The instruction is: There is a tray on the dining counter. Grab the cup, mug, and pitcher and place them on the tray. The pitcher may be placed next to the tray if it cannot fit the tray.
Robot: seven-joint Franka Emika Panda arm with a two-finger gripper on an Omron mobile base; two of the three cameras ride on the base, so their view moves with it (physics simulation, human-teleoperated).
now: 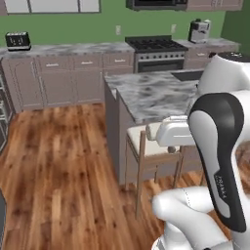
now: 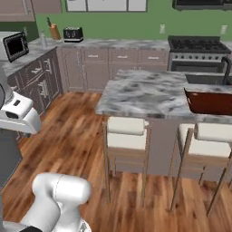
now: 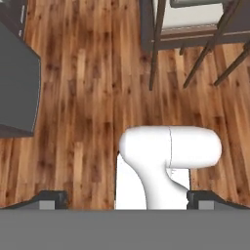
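At the bottom of the hand view the gripper point(image 3: 127, 197) is standing wide open and carrying nothing, pointing down at the wooden floor point(image 3: 88, 97). The tray point(image 2: 209, 102) is sitting at the right edge of the right base view on the tabletop point(image 2: 145, 93), so the base is probably needing to drive on, searching for cup, mug and pitcher.

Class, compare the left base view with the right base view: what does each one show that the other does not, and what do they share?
Left base view alone: a coffee machine on the back counter, right of the stove.

Right base view alone: the tray on the dining counter, a knife block, and a toaster oven on the side counter.

Both: the dining counter, the stove, the toaster, a pale stool and the wooden floor.
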